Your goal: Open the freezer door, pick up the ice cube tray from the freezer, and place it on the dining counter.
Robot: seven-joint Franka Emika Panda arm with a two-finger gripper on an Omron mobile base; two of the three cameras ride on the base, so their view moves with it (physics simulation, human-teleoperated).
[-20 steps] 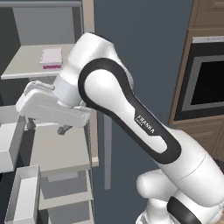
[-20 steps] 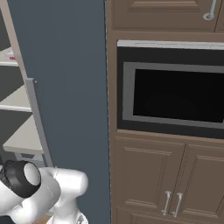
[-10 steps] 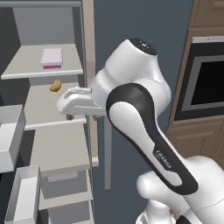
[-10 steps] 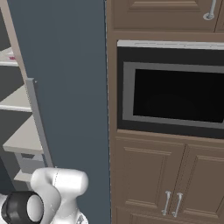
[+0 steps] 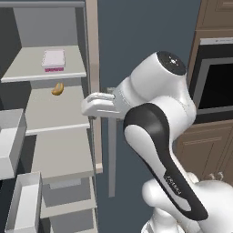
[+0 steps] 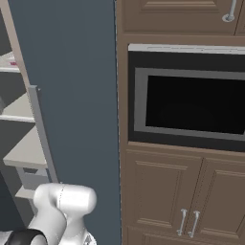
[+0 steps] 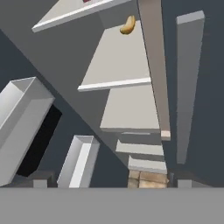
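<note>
Freezer [image 5: 54, 136] standing open, grey inside, pale grey shelves stacked one above another. Ice cube tray [image 5: 53, 60] lying flat on the upper shelf, pale top and pink sides, near the shelf's right half, untouched and well apart from the arm. Small orange-brown lump [image 5: 57, 88] on the shelf just below, toward the back; same lump [image 7: 127, 25] near the top of the hand view. Freezer door [image 5: 11, 141] swung out at the left edge, white bins on its inner side, one higher and one lower; the same bins [image 7: 22, 118] seen slanted in the hand view. Long grey vertical handle [image 5: 112, 141] on the neighbouring slate-blue door [image 6: 72, 95], just right of the freezer opening. White arm rising from the lower right of the left base view, elbow bent high, hand [image 5: 98, 105] stretched leftward in front of the handle, level with the second shelf. Gripper [image 7: 107, 183] wide apart, nothing between the tips, two grey fingertips [image 7: 40, 183] low in the hand view, pointed into the freezer's lower shelves. Built-in oven [image 6: 189, 103] with black glass set in brown wooden cabinets [image 6: 182, 196] to the right.
</note>
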